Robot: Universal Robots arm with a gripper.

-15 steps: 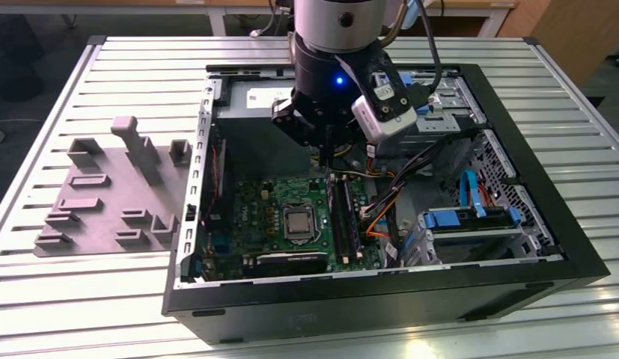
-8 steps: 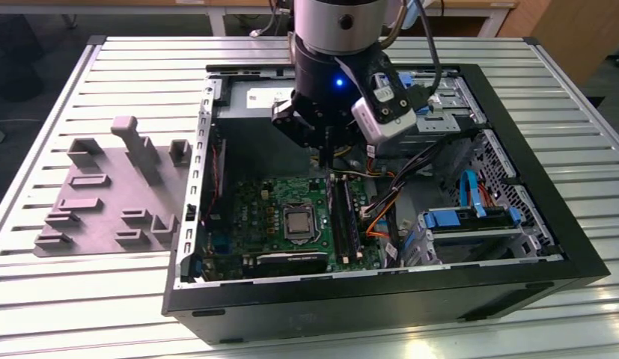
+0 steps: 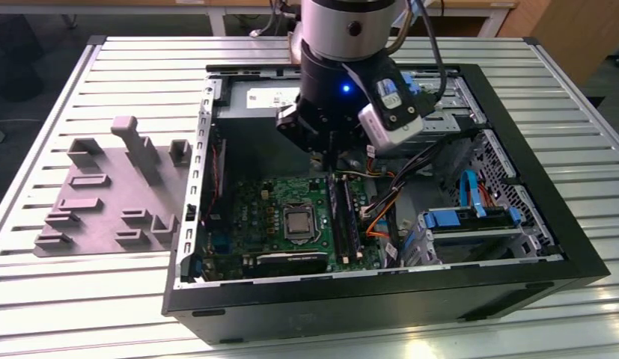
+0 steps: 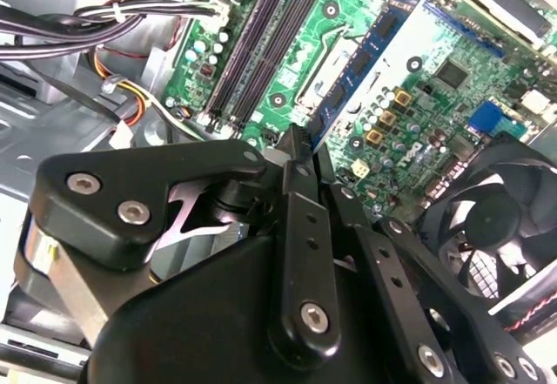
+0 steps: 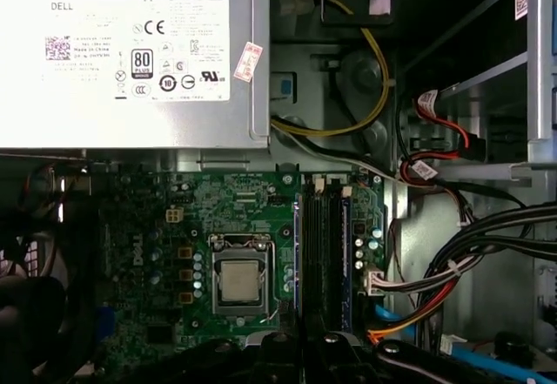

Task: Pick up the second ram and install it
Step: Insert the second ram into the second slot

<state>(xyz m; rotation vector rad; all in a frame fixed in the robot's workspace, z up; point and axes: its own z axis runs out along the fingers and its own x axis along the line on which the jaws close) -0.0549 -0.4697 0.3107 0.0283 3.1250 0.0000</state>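
Pincer [image 4: 300, 153]: clenched, RAM stick held, above memory slots [image 5: 324, 253].
Advice: press straight along the slot, evenly.

silver and black arm [image 3: 339, 45] with blue light, black screwed gripper [image 4: 300, 153] linkages, grey wrist camera [image 3: 389, 120]

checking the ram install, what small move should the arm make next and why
Probably ease straight down, slowly. The gripper, fingers shut, hangs over one end of the memory slots; whether it touches them I cannot tell.
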